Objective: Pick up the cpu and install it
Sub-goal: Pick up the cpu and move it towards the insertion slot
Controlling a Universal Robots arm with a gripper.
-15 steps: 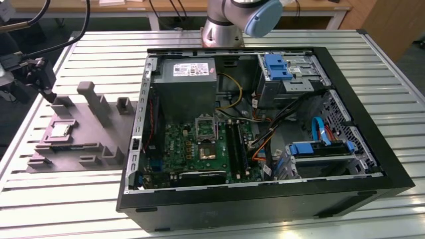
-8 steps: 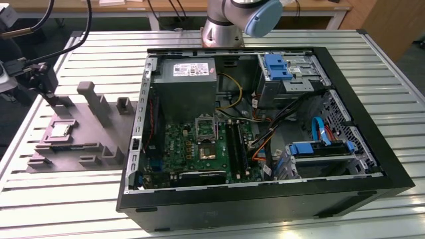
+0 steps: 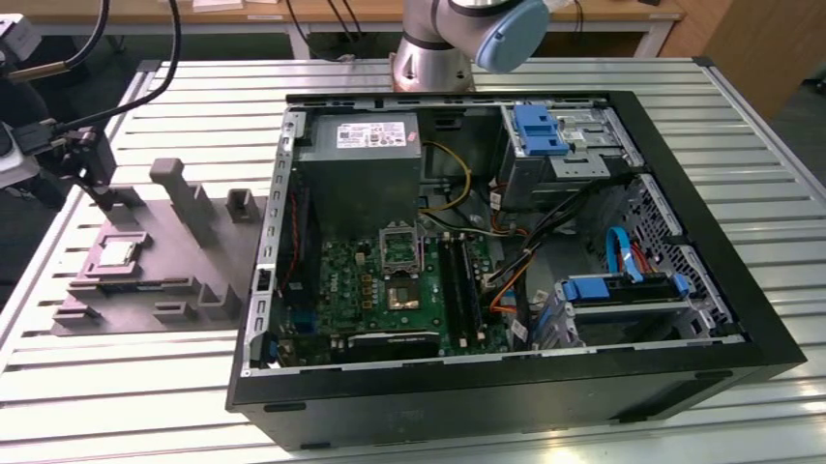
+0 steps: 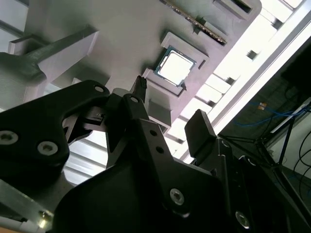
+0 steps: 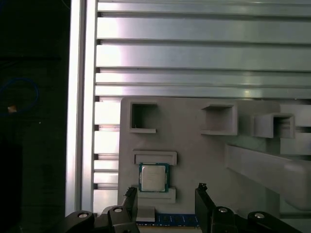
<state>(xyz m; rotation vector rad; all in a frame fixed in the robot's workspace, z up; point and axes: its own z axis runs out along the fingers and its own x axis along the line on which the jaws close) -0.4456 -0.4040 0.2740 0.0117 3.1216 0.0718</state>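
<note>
One small cpu point(image 5: 154, 177) lies flat in a square pocket of a grey tray point(image 5: 194, 145), shiny side up. It is square, so it has no long side to line up with. Low walls of the pocket sit close against it, and nothing lies on top of it.

The hand point(image 5: 165, 196) hangs above the tray and is not touching the cpu. Its two fingers point(image 5: 201, 194) are partly open, with nothing between them. In both wrist views the cpu shows just past the finger tips. It is in line with the gap, but closer to one finger than to the other. So from the hand, the cpu lies down below and a little off to one side.

Two other pockets point(image 5: 143, 116) near the cpu look empty.

In the exterior view the tray sits on the table point(image 3: 155, 387), at the exterior view's left. Just beside it, toward the exterior view's right, is the open computer case point(image 3: 516, 406). Inside the case lies a green board with a metal-framed socket point(image 3: 400, 244). The cpu is well apart from that socket and is not yet in it.
</note>
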